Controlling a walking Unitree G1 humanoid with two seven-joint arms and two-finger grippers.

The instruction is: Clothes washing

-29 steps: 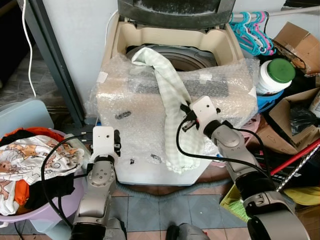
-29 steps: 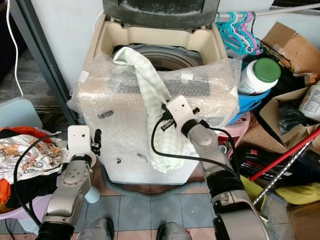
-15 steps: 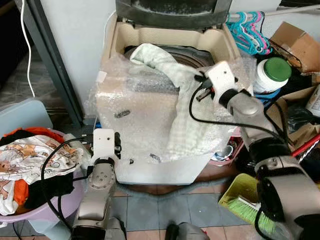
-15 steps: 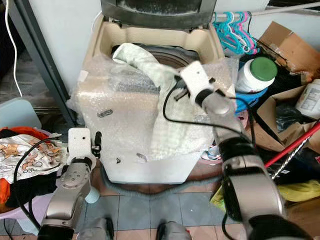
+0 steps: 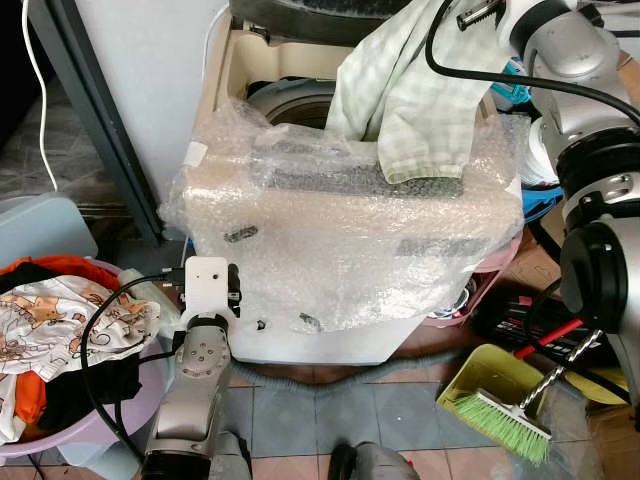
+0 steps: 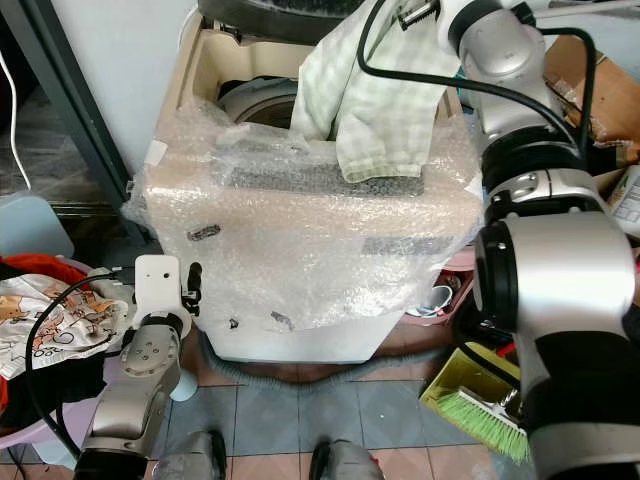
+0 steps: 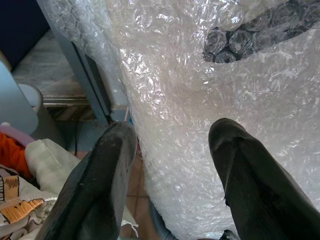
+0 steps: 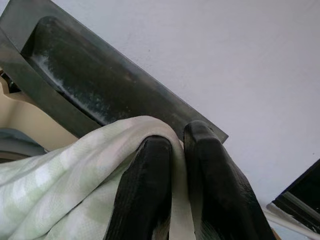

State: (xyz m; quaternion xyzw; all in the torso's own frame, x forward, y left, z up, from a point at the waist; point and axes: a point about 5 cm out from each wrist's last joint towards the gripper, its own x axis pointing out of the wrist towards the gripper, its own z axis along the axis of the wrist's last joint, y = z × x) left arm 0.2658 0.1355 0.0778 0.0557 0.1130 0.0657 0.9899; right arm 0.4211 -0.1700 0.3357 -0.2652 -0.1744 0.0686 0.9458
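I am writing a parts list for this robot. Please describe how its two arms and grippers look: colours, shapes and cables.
Both arms are silver metal with rounded joints. The left gripper has two long, matte black fingers below a white, boxy wrist block. A black cable loops beside each arm. The right gripper has the same black fingers, and dark bands ring its arm.

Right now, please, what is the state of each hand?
Left hand: open, holding nothing, beside the bubble-wrapped washer.
Right hand: closed on the green checked cloth, lifted above the washer.
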